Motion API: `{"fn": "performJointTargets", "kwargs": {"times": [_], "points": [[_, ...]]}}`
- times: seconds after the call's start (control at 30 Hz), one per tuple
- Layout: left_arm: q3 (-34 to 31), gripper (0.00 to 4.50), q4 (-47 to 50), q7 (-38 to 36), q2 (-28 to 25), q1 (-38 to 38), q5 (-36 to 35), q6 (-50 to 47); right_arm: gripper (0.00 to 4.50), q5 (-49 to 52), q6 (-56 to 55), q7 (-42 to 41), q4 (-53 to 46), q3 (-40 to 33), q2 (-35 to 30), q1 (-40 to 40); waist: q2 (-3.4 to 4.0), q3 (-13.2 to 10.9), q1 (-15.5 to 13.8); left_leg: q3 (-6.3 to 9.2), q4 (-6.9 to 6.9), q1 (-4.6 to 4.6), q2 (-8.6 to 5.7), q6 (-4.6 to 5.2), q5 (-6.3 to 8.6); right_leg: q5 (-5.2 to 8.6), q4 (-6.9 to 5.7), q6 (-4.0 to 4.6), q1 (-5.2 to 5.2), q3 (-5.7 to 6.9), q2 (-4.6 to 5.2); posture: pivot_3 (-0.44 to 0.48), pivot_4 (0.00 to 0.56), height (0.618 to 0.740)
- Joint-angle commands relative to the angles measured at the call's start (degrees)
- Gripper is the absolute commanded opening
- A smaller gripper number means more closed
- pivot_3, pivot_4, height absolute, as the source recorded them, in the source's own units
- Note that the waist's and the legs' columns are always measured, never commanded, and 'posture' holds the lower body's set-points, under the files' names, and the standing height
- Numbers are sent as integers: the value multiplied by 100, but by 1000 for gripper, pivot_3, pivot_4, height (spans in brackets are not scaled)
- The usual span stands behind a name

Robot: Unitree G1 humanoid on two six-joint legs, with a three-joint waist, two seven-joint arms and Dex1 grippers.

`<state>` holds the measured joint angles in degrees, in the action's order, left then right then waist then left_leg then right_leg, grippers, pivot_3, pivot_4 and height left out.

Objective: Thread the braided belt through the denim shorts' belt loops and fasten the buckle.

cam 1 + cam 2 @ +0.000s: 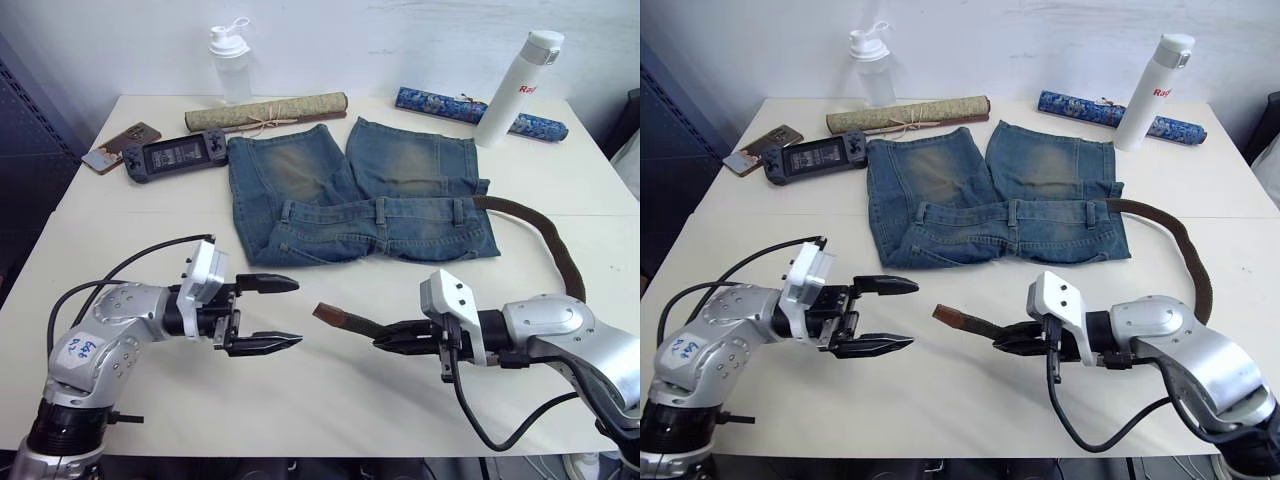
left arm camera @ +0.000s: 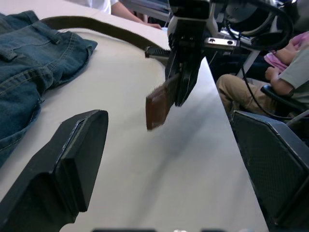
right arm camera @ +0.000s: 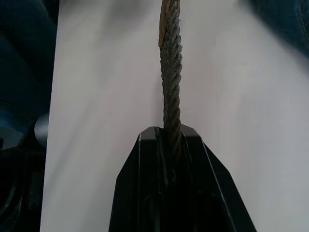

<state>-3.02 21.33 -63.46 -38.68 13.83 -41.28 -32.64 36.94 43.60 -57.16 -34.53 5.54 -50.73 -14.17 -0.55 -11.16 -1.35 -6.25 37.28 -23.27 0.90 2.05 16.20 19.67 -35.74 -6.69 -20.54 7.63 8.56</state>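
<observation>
left hand [image 1: 288,313] fingers spread, empty. right hand [image 1: 388,338] clamped on braided belt [image 1: 545,236] near its tan end; belt runs back to denim shorts [image 1: 360,190] mid-desk [image 1: 330,390]. white bottle [image 1: 518,88] reads "ra…".

The denim shorts [image 1: 365,195] are lying mid-table [image 1: 300,400], with the braided belt [image 1: 545,235] trailing off to their right. Behind them, a rolled mat [image 1: 266,113] is lying, and a game console [image 1: 176,156] is sitting to their left.

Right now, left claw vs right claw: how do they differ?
The left claw is open and empty; the right claw is shut on the belt near its tan end. The left claw points toward that tip; the right claw holds it out toward the left. Both hover above the table, in front of the shorts.
</observation>
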Motion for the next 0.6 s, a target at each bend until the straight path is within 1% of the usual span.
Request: {"fn": "performJointTargets", "kwargs": {"times": [0.03, 0.13, 0.37, 0.47, 0.53, 0.6], "points": [[114, 4500, 7, -97, 12, 86, -61, 3, 28, 44, -40, 13, -222, 67, 81, -126, 0, 0, 7, 0, 2, 0, 0, 0, 0, 0, -1, 0, 0, 0, 0, 0, 150, 717], [156, 4500, 47, -27, 63, 142, -212, -142, 28, 41, -27, 23, -264, 106, 90, -154, 0, -1, 9, 1, 1, 1, 3, -2, -1, 0, -9, 1, -4, -2, 1, 0, 150, 717], [252, 4500, -52, 19, 134, 249, -159, -252, 28, 93, 30, 105, -317, 113, 179, -188, 0, -1, 6, 3, 1, 2, 2, -2, -2, 0, -8, 1, -3, -2, 0, 0, 150, 717], [277, 3683, -58, -11, 157, 315, -228, -375, 0, 86, 51, 141, -333, 134, 214, -200, -1, -1, 6, 3, 3, 1, 2, -2, -2, 0, -10, 1, -2, -1, 0, 0, 150, 717], [317, 2873, -58, -23, 190, 336, -214, -408, 0, 102, 74, 169, -323, 120, 245, -223, 0, -1, 6, 3, 3, 2, 2, -1, -3, 0, -11, 1, -3, -1, 0, 0, 150, 717], [329, 1846, -63, 2, 247, 361, -219, -414, 0, 111, 91, 178, -318, 114, 257, -241, 0, -1, 5, 3, 4, 2, 2, -1, -3, 0, -11, 1, -3, -1, 0, 0, 150, 717]]}}
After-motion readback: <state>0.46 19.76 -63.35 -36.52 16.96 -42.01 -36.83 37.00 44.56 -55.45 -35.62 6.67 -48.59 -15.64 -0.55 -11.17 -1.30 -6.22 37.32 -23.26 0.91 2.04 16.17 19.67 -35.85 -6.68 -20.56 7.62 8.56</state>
